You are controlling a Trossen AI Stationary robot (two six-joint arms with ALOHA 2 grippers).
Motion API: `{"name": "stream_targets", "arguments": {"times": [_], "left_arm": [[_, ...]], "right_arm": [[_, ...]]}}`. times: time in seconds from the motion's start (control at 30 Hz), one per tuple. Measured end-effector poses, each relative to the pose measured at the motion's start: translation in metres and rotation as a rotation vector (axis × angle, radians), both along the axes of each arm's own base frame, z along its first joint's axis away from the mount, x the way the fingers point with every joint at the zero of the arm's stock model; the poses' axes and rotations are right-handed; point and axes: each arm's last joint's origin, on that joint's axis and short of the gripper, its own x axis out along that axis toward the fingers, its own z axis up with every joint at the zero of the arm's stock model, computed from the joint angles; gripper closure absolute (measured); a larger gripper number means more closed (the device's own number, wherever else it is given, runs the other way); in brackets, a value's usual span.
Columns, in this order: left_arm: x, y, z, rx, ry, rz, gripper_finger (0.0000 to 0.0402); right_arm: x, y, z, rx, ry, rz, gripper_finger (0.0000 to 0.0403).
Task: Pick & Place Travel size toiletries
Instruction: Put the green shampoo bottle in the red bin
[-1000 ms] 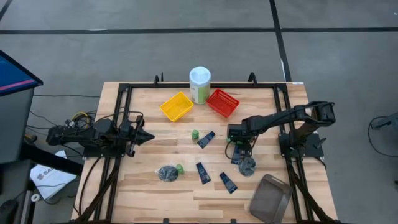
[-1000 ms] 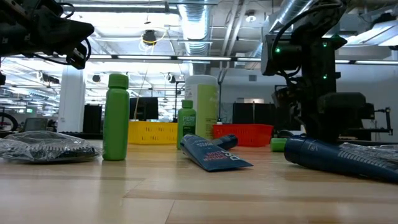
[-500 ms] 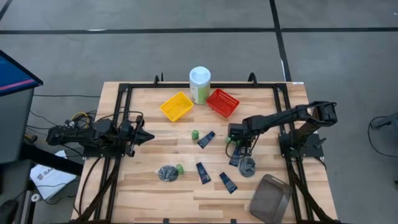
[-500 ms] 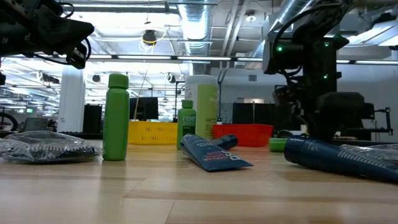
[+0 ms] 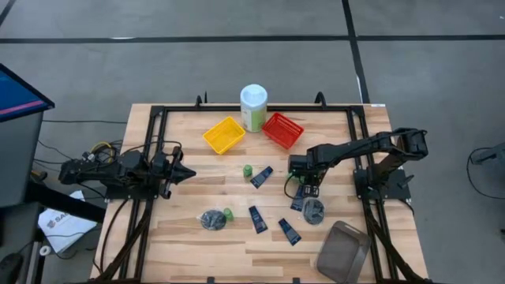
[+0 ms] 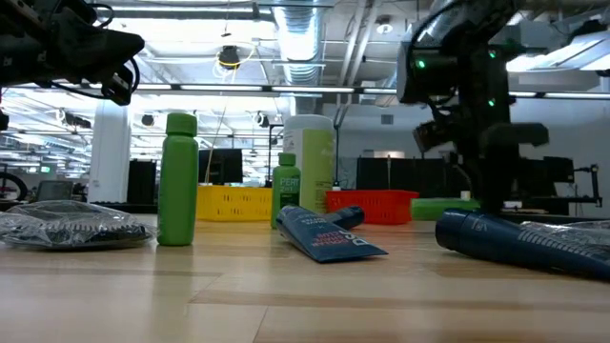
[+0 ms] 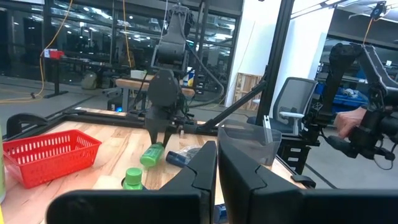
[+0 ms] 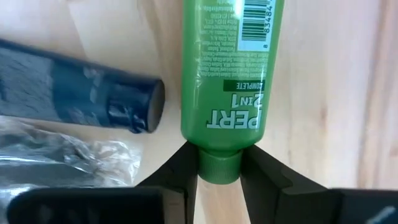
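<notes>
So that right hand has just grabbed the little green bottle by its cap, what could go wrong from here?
The right hand pinches the green bottle only at its narrow cap, so the bottle could swing or slip out. A navy tube and a clear-wrapped bundle lie right beside it and might get nudged.

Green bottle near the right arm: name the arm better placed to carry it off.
Right. The right gripper is shut on the green bottle at its cap; the left gripper waits shut at the table's far left edge.

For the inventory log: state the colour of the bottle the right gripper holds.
Green bottle, clearest in the right wrist view.
</notes>
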Motion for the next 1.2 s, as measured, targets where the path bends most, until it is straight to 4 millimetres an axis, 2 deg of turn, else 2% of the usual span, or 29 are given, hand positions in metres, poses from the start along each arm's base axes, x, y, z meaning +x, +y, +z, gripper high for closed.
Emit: {"name": "stream_targets", "arguments": {"times": [0.23,0.37,0.5,0.67,0.8,0.97,1.1,1.2], "left_arm": [[0.0,0.0,0.0,0.0,-0.003,0.0,0.039],[0.0,0.0,0.0,0.0,-0.003,0.0,0.039],[0.0,0.0,0.0,0.0,-0.003,0.0,0.039],[0.0,0.0,0.0,0.0,-0.002,0.0,0.039],[0.0,0.0,0.0,0.0,-0.002,0.0,0.039],[0.0,0.0,0.0,0.0,-0.002,0.0,0.039],[0.0,0.0,0.0,0.0,-0.002,0.0,0.039],[0.0,0.0,0.0,0.0,-0.002,0.0,0.039]], "right_arm": [[0.022,-0.003,0.039,-0.011,-0.061,0.041,0.0313],[0.034,-0.013,0.067,-0.072,-0.119,0.042,0.0313],[0.043,-0.034,0.092,-0.113,-0.192,0.01,0.0312],[0.042,-0.074,0.113,-0.147,-0.254,-0.103,0.0312],[0.033,-0.106,0.12,-0.167,-0.269,-0.207,0.0312],[0.024,-0.134,0.121,-0.19,-0.281,-0.265,0.0312],[0.028,-0.149,0.112,-0.19,-0.287,-0.3,0.0312],[0.034,-0.153,0.101,-0.178,-0.265,-0.296,0.0311]]}}
